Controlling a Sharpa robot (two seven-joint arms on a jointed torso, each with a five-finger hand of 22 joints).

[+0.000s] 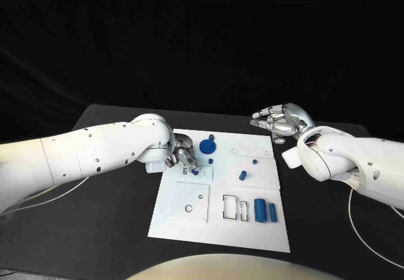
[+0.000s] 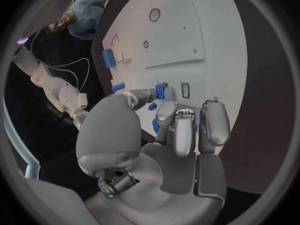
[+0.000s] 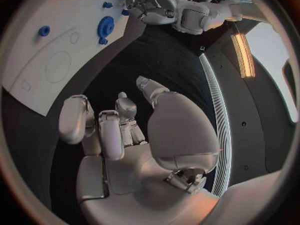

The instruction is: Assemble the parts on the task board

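A white task board (image 1: 220, 224) lies in the middle of a black table (image 1: 110, 227), seen from above. The robot's left hand (image 1: 184, 158) reaches in over the board's left side, its fingertips (image 2: 160, 91) pinching a small blue part (image 1: 194, 171) that sits right at the board's surface; the wrist view shows the blue piece held between thumb and a finger, next to a small rectangular slot (image 2: 185, 90). The right hand (image 1: 280, 122) hovers above the table just past the board's far right corner, fingers curled inward with nothing in them. On the board, a blue gear (image 1: 209, 144) rests near the far edge, just beyond the left hand. A small blue peg (image 1: 242, 174) and a tiny blue knob (image 1: 253, 160) lie near the board's centre. Two blue cylinders (image 1: 266, 209) lie side by side toward the near right edge, beside a pair of rectangular cut-outs (image 1: 234, 207).
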